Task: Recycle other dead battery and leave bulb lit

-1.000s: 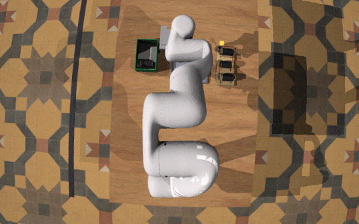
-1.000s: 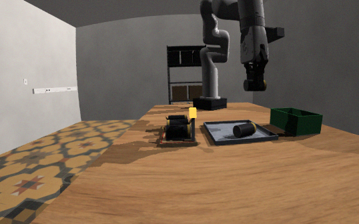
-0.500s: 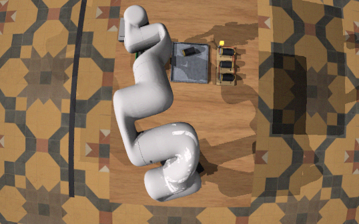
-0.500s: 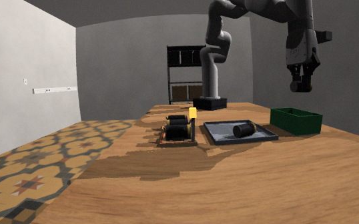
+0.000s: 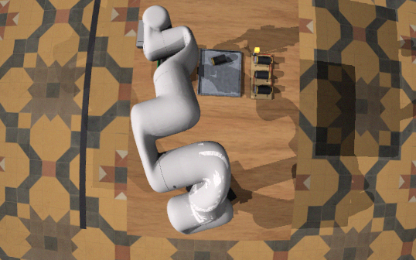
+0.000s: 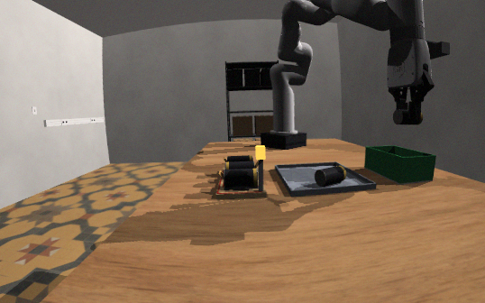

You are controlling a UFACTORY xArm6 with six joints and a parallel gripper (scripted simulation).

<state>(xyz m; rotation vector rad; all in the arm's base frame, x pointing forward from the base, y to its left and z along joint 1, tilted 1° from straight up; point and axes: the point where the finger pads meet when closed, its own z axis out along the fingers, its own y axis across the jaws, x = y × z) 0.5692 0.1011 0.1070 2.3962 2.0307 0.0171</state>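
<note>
My gripper (image 6: pixel 407 111) is shut on a dark battery (image 6: pixel 407 118) and holds it high in the air above the green recycling box (image 6: pixel 399 163). In the top view my arm hides the gripper, the held battery and nearly all of the box. The box stands upright on the table; its inside is hidden. A grey tray (image 5: pixel 221 83) (image 6: pixel 298 178) holds one loose battery (image 5: pixel 220 59) (image 6: pixel 330 175) lying on its side. The holder board (image 5: pixel 254 95) (image 6: pixel 240 193) carries three batteries (image 5: pixel 263 74) (image 6: pixel 240 173). The yellow bulb (image 5: pixel 257 49) (image 6: pixel 260 152) at its end is lit.
The arm's base (image 6: pixel 284 140) stands at the far end of the wooden table (image 5: pixel 264 155) (image 6: pixel 334 252). A dark shelf rack (image 6: pixel 250 99) stands behind it. Patterned floor lies beyond the table's left edge in the side view.
</note>
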